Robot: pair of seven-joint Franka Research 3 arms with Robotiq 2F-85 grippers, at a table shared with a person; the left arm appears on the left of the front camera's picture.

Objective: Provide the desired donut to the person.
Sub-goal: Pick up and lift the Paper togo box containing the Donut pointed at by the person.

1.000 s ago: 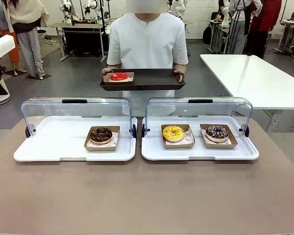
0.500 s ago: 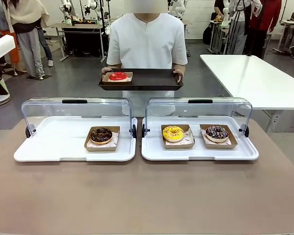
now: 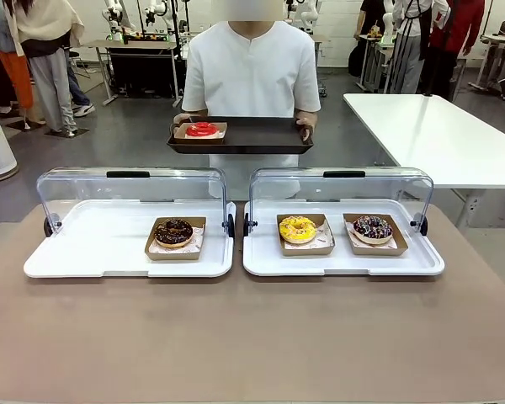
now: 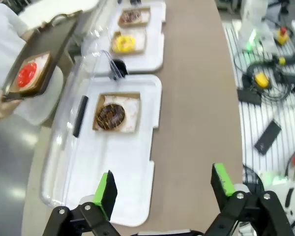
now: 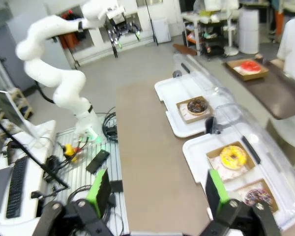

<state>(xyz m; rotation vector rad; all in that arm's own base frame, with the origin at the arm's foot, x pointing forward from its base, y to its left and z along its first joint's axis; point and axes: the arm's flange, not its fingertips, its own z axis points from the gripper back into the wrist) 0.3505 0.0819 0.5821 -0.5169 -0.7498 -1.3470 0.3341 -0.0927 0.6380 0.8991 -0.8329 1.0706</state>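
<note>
The person (image 3: 251,67) in a white shirt stands across the table holding a dark tray (image 3: 265,136) with a red donut (image 3: 202,130) in a card tray on it. A chocolate donut (image 3: 174,231) lies in the left white case (image 3: 84,244). A yellow donut (image 3: 298,228) and a dark sprinkled donut (image 3: 373,227) lie in the right case (image 3: 261,252). My left gripper (image 4: 163,171) hangs open high over the table's end, far from the chocolate donut (image 4: 110,116). High over the other end, my right gripper (image 5: 158,172) is open too, well short of the yellow donut (image 5: 233,157).
Both cases have their clear lids (image 3: 130,189) raised at the far side. The brown table (image 3: 252,337) is bare in front of them. A white table (image 3: 438,135) stands at the back right. Cables and devices (image 4: 265,83) lie on a slatted surface beside the table's end.
The white arm part at the front view's left edge has swung out of sight. The person's tray has drifted slightly left and up. People behind have shifted a little.
</note>
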